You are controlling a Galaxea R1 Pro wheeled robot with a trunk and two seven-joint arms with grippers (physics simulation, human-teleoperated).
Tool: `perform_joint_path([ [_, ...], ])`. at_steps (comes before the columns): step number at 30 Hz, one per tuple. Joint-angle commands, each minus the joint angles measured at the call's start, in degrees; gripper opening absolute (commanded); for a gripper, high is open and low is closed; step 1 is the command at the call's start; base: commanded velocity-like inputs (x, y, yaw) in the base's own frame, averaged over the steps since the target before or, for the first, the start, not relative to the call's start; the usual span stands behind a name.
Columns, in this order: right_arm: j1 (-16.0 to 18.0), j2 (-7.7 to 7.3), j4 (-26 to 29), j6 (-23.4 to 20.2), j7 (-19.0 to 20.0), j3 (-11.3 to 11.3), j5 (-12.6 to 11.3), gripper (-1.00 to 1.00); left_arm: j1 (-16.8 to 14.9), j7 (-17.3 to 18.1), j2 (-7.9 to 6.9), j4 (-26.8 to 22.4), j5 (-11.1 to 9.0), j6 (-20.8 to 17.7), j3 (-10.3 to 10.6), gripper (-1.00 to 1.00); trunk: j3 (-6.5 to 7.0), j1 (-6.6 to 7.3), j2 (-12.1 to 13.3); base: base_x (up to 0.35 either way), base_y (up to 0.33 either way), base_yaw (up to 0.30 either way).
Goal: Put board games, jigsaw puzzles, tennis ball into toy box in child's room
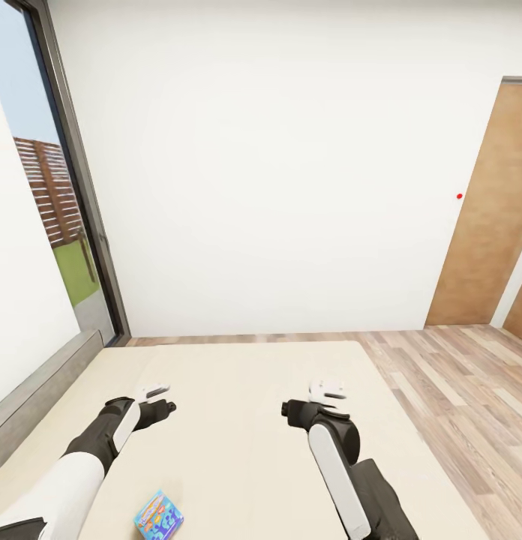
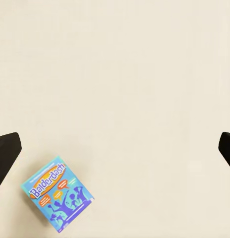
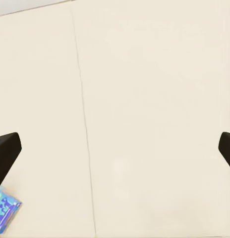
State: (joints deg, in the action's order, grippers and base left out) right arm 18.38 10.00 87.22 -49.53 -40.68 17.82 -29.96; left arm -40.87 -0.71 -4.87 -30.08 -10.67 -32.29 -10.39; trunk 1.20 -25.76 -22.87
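Beige mattress of the bed [image 1: 238, 390] carries the small blue "Balderdash" board game [image 2: 57, 193] flat near its close edge, probably light, stiff cardboard best pinched across opposite long edges, with the left end effector [image 1: 157, 399] and right end effector [image 1: 321, 397] both spread wide and empty.

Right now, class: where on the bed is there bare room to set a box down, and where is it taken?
The bed is bare between both open grippers and out to its far edge. Only the near part holds something: the blue board game beside the left arm.
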Motion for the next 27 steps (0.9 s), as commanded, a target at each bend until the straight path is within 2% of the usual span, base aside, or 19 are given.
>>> perform_joint_path([
  [1, 0.27, 0.0, -1.0, 0.48, -0.72, 0.1, -0.34, 1.0, 0.0, -0.08, 0.04, -0.06, -0.4, -0.31, -0.16, 1.0, -0.03, -0.02, -0.05, 0.0, 0.0, 0.0],
  [4, 2.37, 0.0, -5.79, 2.91, -2.35, 0.3, 1.22, 1.0, 0.0, -0.08, 0.16, -0.07, -0.4, -0.31, -0.16, 1.0, -0.03, -0.02, -0.05, 0.0, 0.0, 0.0],
  [5, 3.59, 0.0, -8.4, 3.99, -3.95, 0.38, 2.42, 1.0, 0.0, -0.08, 0.21, -0.07, -0.4, -0.31, -0.13, 1.0, -0.03, -0.02, -0.05, 0.0, 0.0, 0.0],
  [8, 4.78, 0.0, -11.34, 5.22, -6.52, 0.58, 3.86, 1.0, 0.0, -0.08, 0.22, -0.07, -0.37, -0.39, -0.05, 1.0, -0.03, -0.02, -0.05, 0.0, 0.0, 0.0],
  [11, 5.46, 0.0, -12.02, 5.77, -8.6, 1.14, 4.69, 1.0, 0.0, -0.08, 0.11, -0.07, -0.34, -0.52, 0.09, 1.0, -0.03, -0.02, -0.05, 0.0, 0.0, 0.0],
  [15, 5.64, 0.0, -9.4, 5.66, -9.2, 2.41, 4.87, 1.0, 0.0, -0.08, -0.02, -0.07, -0.32, -0.68, 0.15, 1.0, -0.03, -0.02, -0.05, 0.0, 0.0, 0.0],
  [19, 5.45, 0.0, -3.68, 4.82, -7.56, 5.15, 4.84, 1.0, 0.0, -0.08, -0.09, -0.07, -0.3, -1.03, 0.18, 1.0, -0.03, -0.02, -0.05, 0.0, 0.0, 0.0],
  [23, 5.38, 0.0, 0.27, 2.49, -3.26, 6.91, 4.3, 1.0, -0.04, -0.05, -0.17, -0.07, -0.25, -1.88, 0.19, 1.0, -0.03, -0.02, -0.05, 0.0, 0.0, 0.0],
  [26, 5.36, 0.0, 1.19, 1.52, -0.54, 7.09, 3.37, 1.0, -0.08, -0.01, -0.34, -0.07, -0.24, -2.41, 0.19, 1.0, -0.03, -0.02, -0.05, 0.0, 0.0, 0.0],
  [27, 5.36, 0.0, 1.54, 1.15, 1.02, 6.97, 2.44, 1.0, -0.15, 0.08, -0.8, -0.07, -0.27, -2.77, 0.19, 1.0, -0.03, -0.02, -0.05, 0.0, 0.0, 0.0],
])
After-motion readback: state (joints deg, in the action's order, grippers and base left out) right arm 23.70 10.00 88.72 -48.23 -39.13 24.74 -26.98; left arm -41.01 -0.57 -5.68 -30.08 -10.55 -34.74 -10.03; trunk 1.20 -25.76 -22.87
